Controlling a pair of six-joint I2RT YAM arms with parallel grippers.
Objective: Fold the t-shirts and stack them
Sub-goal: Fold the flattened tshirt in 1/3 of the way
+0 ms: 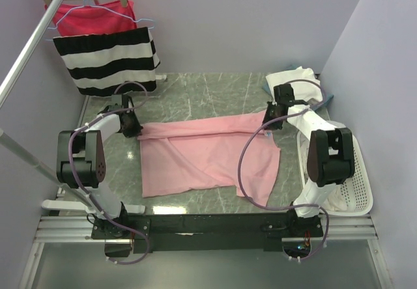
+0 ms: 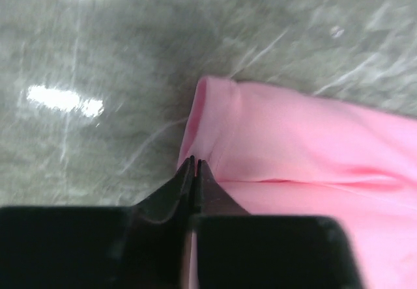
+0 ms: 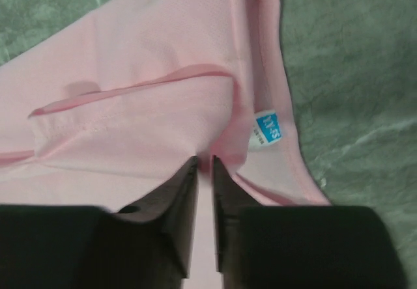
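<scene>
— Left hand (image 2: 195, 164): what is it doing?
— Clenched. Its 2 fingers press flat together on the edge of the light pink soft short-sleeved t-shirt (image 1: 208, 155), at the garment's left corner, low over the grey-green marbled table (image 1: 195, 87).
— And the right hand (image 3: 204, 162)?
— Released, as far as the wrist view shows. A narrow gap stands between its fingers, and pink cloth shows through it. It hangs over the shirt's neck end, just beside a small blue size label (image 3: 267, 127) inside the collar.
— Where does the shirt lie?
— Across the middle of the table between the 2 arms. Its far edge is folded over into a long band that runs from 1 hand to the other.
— Other tees?
— A pile of cream-white t-shirts (image 1: 294, 82) sits at the far right corner, with a bit of blue cloth (image 1: 328, 97) at its right side. I cannot tell what garment that is.
— Anything else?
— A white slatted plastic basket (image 1: 358, 186) stands on the right, beside the right arm. At the far left, a black-and-white wide-striped garment (image 1: 107, 58) and a bright red garment (image 1: 91, 12) hang on hangers.
</scene>
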